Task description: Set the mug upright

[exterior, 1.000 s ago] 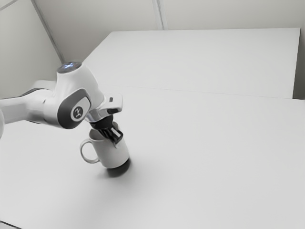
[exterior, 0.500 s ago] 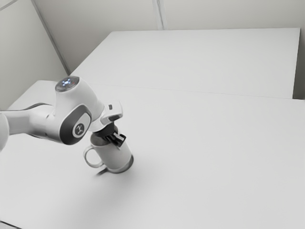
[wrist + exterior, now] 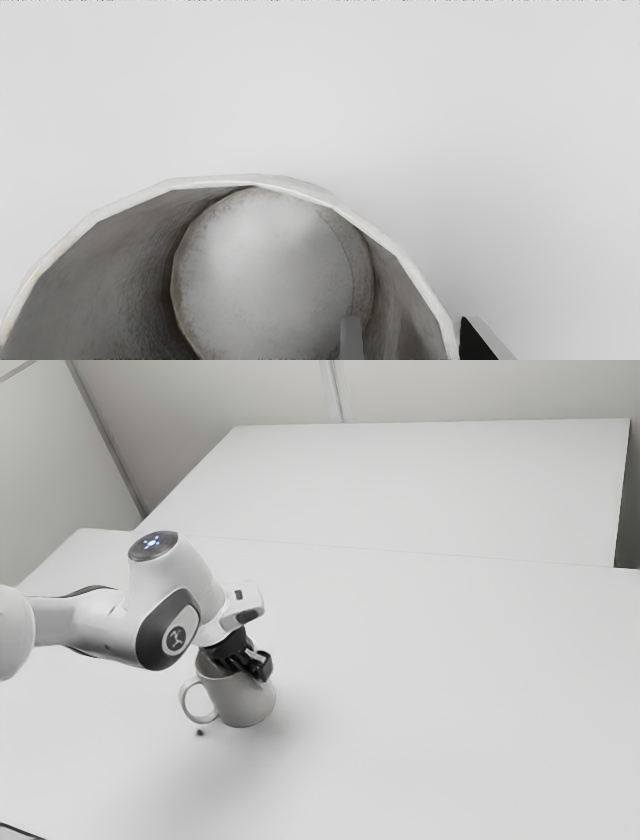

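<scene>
Pincer (image 3: 251, 663) spread across the mug (image 3: 245, 701) wall

State of pincer: fingers parted, with a visible gap between them. One finger (image 3: 351, 338) is inside the mug; the other finger (image 3: 479, 341) is outside, just beside the rim (image 3: 170, 184). The wall lies between the two.

Position of mug: at the table (image 3: 450, 680), below the pincer, opening upward and close to upright. Full contact of the base with the table cannot be confirmed. The handle (image 3: 184, 701) points toward the exterior view's left. A small dark spot (image 3: 200, 732) shows on the table near the handle.

Arm (image 3: 75, 622): enters from the exterior view's left.
</scene>
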Robot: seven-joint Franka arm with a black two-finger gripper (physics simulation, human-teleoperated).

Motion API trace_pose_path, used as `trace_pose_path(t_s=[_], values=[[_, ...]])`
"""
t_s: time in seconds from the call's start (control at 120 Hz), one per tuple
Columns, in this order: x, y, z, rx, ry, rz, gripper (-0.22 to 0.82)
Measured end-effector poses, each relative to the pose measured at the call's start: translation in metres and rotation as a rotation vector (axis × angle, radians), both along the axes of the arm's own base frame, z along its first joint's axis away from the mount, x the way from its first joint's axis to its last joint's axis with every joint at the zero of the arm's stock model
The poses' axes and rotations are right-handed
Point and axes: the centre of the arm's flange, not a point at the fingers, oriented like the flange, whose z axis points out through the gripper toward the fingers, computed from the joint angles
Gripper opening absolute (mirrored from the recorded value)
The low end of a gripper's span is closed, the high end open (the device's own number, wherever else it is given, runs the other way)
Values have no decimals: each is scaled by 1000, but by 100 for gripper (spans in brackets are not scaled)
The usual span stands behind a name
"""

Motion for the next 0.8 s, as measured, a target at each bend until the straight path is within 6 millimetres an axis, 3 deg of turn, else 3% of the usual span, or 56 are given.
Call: trace_pose_path(t_s=[0.1,0.283,0.642,0.8], values=[[3,0,15,-2,-16,5,31],[25,-5,77,-11,-6,7,48],[54,-12,153,-24,170,0,58],[69,-12,174,-10,232,0,59]])
